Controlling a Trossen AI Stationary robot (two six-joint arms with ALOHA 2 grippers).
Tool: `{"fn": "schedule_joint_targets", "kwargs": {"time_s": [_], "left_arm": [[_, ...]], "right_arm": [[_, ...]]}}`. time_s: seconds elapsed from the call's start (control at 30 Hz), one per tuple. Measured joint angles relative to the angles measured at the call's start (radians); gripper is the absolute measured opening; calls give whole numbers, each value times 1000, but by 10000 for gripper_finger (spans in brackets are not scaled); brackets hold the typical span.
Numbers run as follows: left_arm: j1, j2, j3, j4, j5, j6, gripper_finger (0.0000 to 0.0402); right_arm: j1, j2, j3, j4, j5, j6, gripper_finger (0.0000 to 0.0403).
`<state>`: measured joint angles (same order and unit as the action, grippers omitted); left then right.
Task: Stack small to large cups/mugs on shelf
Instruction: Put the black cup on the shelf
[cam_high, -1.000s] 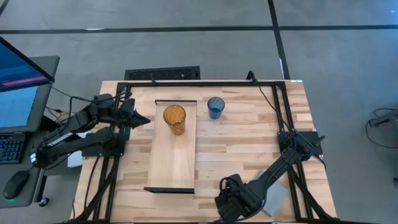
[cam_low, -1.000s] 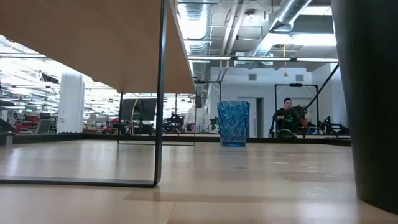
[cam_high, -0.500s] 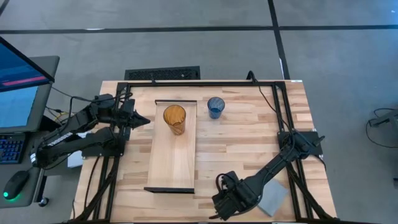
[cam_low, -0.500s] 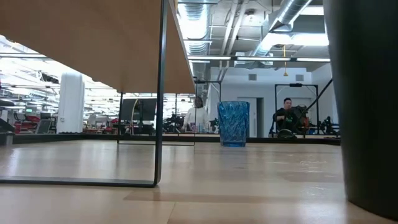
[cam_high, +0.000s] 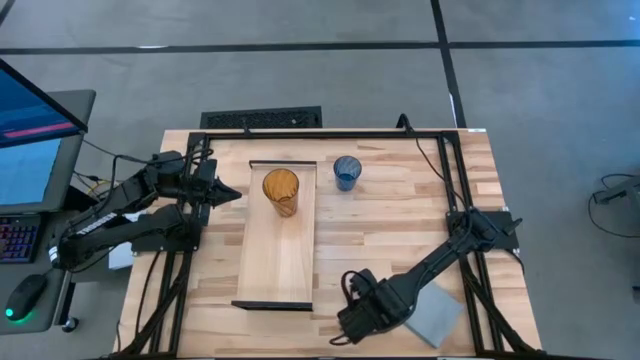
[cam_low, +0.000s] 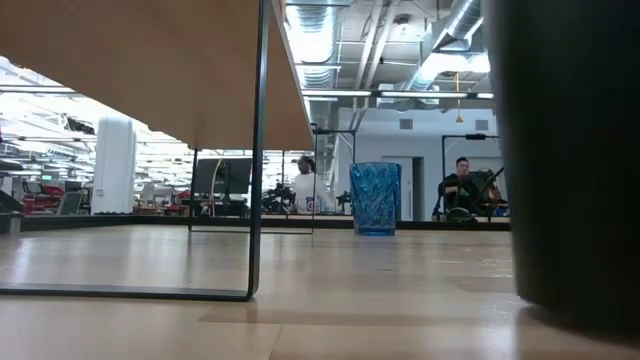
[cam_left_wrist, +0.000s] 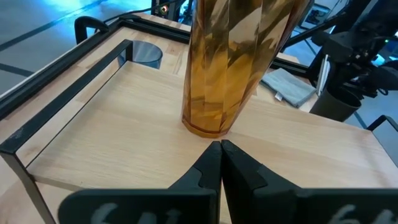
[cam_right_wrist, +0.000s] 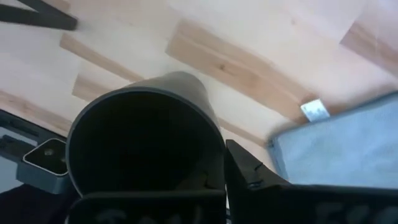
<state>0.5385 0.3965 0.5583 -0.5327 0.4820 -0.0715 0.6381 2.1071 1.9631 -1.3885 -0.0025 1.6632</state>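
The amber cup stands upright on the far end of the light-wood shelf; it also shows in the left wrist view. The blue cup stands on the table right of the shelf and shows in the low view. My left gripper is shut, level, its tips just short of the amber cup's base. My right gripper, near the table's front edge, is shut on the black cup, which fills the right of the low view. My right gripper holds the black cup at its rim, coming from above with the cup's open mouth toward the wrist. One finger lies on the outer wall; the cup hides the other. The cup stays upright; whether its base is clear of the table I cannot tell.
A flat grey pad lies at the front right, beside my right arm. The shelf's dark frame leg stands on the table. A dark rail frame runs around the table. People show in the room beyond.
My right gripper has moved with the black cup toward the table's left edge, nearer the shelf's near end, uncovering more of the grey pad. The cup has stayed upright.
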Motion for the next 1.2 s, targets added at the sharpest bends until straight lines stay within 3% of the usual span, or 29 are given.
{"fn": "schedule_joint_targets", "kwargs": {"time_s": [0.27, 0.47, 0.73, 0.97, 1.2], "left_arm": [[0, 0, 0, 0, 2, -1, 0], [0, 0, 0, 0, 3, -1, 0], [0, 0, 0, -2, 4, -6, 0], [0, 0, 0, -3, 5, -6, 0], [0, 0, 0, -3, 5, 7, 0]], "right_arm": [[-49, -2, 149, -195, -9, -122, 5], [-92, -49, 234, -183, 14, -200, 4], [-156, -83, 261, -183, 55, -343, 4], [-219, -132, 266, -183, 5, -441, 4], [-307, -189, 267, -181, 55, -522, 4]]}}
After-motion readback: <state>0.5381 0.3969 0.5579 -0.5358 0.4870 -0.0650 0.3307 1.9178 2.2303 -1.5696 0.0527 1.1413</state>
